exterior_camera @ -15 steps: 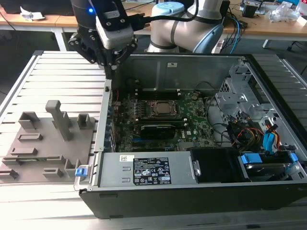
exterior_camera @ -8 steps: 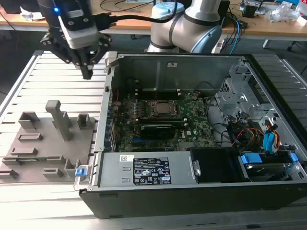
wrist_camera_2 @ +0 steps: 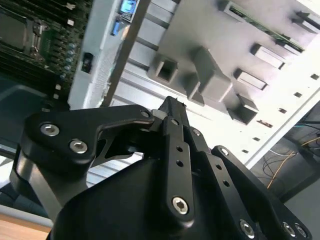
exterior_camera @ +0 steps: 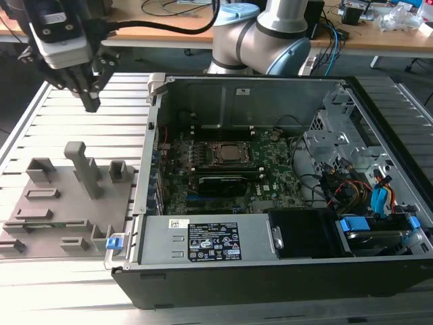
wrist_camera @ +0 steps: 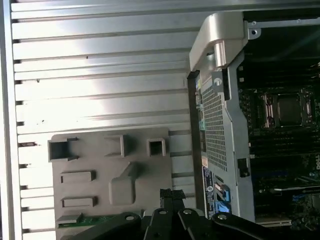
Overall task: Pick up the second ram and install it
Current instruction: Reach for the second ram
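Gripper (exterior_camera: 91,105) hangs over the slatted table (exterior_camera: 74,122), on the exterior view's left of the open PC case (exterior_camera: 223,271). As far as I can see in both wrist views, its fingertips (wrist_camera_2: 172,106) are pressed together with nothing between them.

The second ram (exterior_camera: 57,224) is a thin green stick lying in a slot at the near edge of the grey holder tray (exterior_camera: 67,200). It's well apart from the gripper, and it shows as a green strip in the first wrist view too (wrist_camera: 95,220).

So my read is we're at the very start of the pick, with the approach not yet done and nothing grabbed. Grabbing that stick calls for spreading the jaws, lining them up across its narrow width and coming straight down so it doesn't jam in the slot. The motherboard (exterior_camera: 223,179) waits inside the case.
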You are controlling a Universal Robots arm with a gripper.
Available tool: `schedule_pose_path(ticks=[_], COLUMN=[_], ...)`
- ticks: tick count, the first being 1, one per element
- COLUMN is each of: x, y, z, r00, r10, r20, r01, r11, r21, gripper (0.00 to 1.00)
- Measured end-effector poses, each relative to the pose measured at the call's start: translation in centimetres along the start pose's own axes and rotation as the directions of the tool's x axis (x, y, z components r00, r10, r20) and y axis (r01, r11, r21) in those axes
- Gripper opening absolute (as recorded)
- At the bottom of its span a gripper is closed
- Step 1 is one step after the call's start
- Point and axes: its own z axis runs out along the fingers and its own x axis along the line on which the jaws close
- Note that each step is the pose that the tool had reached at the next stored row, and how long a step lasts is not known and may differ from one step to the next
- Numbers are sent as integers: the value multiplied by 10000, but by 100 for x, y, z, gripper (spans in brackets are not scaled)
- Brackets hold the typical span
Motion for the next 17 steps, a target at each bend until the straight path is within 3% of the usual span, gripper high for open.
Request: schedule_pose_path(ticks=[3,9,12,14,17], x=[95,441,544,575,686], y=[-7,-34,-47,-143,-245], z=[-2,-8,-10,-15,-18], r00=[10000,10000,10000,10000,10000], r10=[-1,-2,-1,-1,-1], r20=[0,0,1,4,10], r01=[1,2,1,1,1], r11=[10000,10000,10000,10000,10000], r21=[0,1,0,1,5], gripper=[11,11,11,11,11])
